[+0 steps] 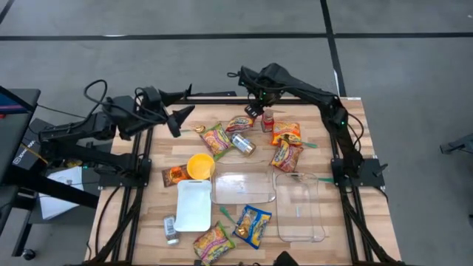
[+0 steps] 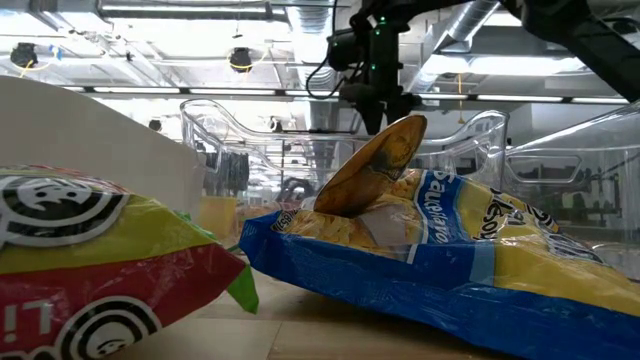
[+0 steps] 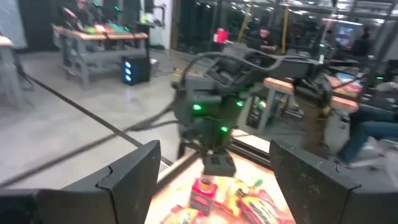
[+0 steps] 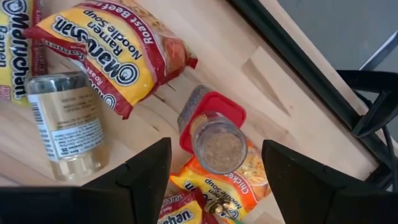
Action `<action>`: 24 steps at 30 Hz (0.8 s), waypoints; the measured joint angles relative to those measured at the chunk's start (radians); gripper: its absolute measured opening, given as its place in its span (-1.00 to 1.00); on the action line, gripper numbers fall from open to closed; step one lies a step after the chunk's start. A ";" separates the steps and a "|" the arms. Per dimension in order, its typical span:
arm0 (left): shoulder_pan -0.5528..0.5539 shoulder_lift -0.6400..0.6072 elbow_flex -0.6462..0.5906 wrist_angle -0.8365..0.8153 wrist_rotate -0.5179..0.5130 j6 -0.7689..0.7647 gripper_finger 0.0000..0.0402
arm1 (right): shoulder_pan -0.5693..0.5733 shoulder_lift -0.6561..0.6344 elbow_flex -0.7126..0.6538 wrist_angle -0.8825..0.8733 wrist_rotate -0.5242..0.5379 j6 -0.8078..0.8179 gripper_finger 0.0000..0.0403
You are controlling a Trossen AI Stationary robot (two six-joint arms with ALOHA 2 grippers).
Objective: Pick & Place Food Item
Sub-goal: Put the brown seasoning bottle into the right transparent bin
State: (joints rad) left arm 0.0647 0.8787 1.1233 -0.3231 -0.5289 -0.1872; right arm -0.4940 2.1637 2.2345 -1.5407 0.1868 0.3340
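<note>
A small spice jar (image 4: 214, 134) with a red cap stands on the wooden table at its far middle and leans on an orange ramen pack (image 4: 249, 177). It also shows in the high view (image 1: 267, 118). My right gripper (image 4: 214, 149) is open and hangs just above the jar, pointing down, with one finger on either side and touching nothing. It also shows in the high view (image 1: 255, 111). My left gripper (image 1: 179, 118) is open and empty. It is held level over the table's far left and points toward the jar (image 3: 202, 196).
Ramen packs (image 1: 216, 138) (image 1: 287, 155) and a clear bottle (image 1: 242, 143) lie around the jar. Nearer are a yellow bowl (image 1: 200, 165), a white tray (image 1: 194, 205), two clear containers (image 1: 242, 188) (image 1: 299, 205) and a blue chip bag (image 1: 253, 225).
</note>
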 joint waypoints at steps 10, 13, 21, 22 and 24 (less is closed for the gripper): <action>-0.011 0.000 -0.001 -0.026 0.007 -0.031 0.48 | 0.002 0.001 0.000 -0.030 -0.002 0.015 0.52; -0.011 0.000 -0.001 -0.030 0.007 -0.034 0.48 | 0.002 0.001 -0.001 -0.031 -0.002 0.015 0.63; -0.011 0.000 -0.001 -0.030 0.007 -0.035 0.48 | -0.010 0.001 -0.001 -0.031 -0.002 -0.011 0.74; -0.011 0.000 -0.001 -0.029 0.007 -0.035 0.48 | -0.013 0.001 -0.001 -0.031 -0.002 -0.017 0.74; -0.011 0.000 -0.001 -0.029 0.007 -0.035 0.48 | -0.015 0.001 -0.001 -0.030 -0.002 -0.024 0.74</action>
State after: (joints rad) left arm 0.0536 0.8787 1.1225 -0.3523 -0.5220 -0.2222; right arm -0.5091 2.1643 2.2337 -1.5711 0.1848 0.3097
